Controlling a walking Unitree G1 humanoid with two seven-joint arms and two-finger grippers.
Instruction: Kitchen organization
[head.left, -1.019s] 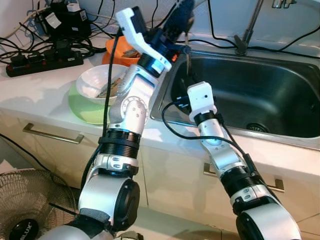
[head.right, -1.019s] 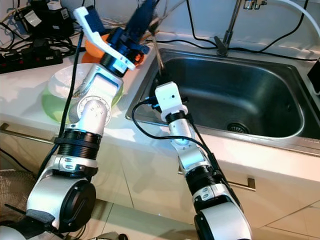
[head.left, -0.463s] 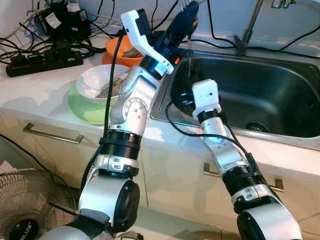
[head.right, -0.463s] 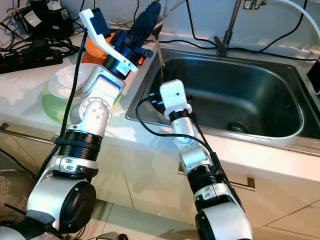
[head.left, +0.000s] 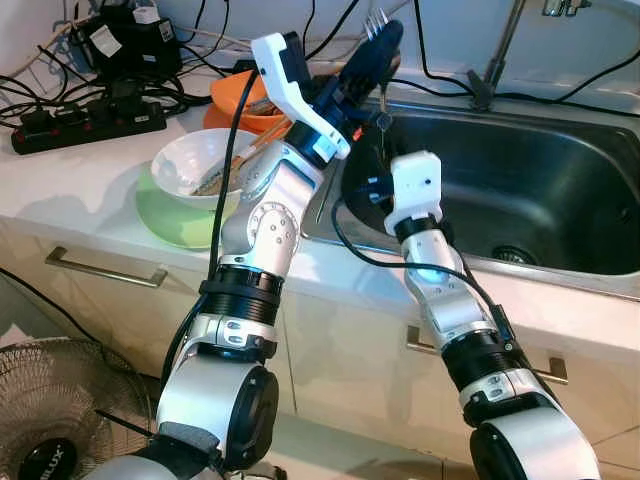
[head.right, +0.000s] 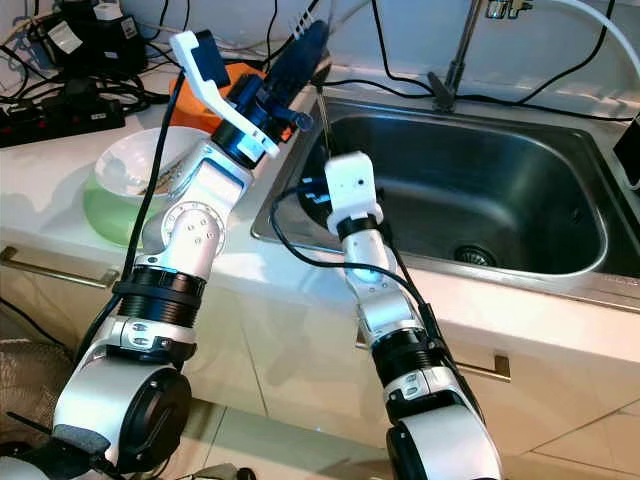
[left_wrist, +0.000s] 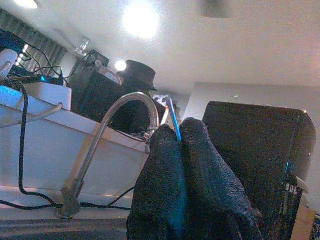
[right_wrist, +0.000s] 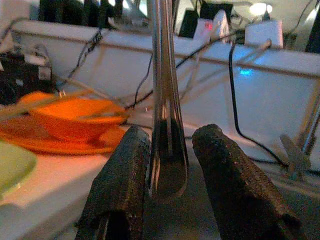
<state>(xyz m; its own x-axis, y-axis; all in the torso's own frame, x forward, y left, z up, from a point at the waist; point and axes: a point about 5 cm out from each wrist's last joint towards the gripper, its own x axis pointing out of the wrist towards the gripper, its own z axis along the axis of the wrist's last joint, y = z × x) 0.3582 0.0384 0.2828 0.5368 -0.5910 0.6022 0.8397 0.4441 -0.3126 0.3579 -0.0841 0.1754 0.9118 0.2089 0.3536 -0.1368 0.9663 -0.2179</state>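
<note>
Overhead, left fingers (head.left: 378, 45) pinch a fork (head.left: 377, 70); right fingers (right_wrist: 215, 165) stand apart around its handle.

The white surface (head.left: 70, 190) runs along the wall, with a steel sink (head.left: 520, 200) set into it on the right. Near the front edge lies a green plate (head.left: 175, 215) carrying 1 white bowl (head.left: 190, 165). Behind it, toward the wall, an orange plate (right_wrist: 60, 142) holds an orange bowl (right_wrist: 70, 117). At the far left corner sit a black power strip (head.left: 85, 125) and a tangle of black cables (head.left: 60, 85).
</note>
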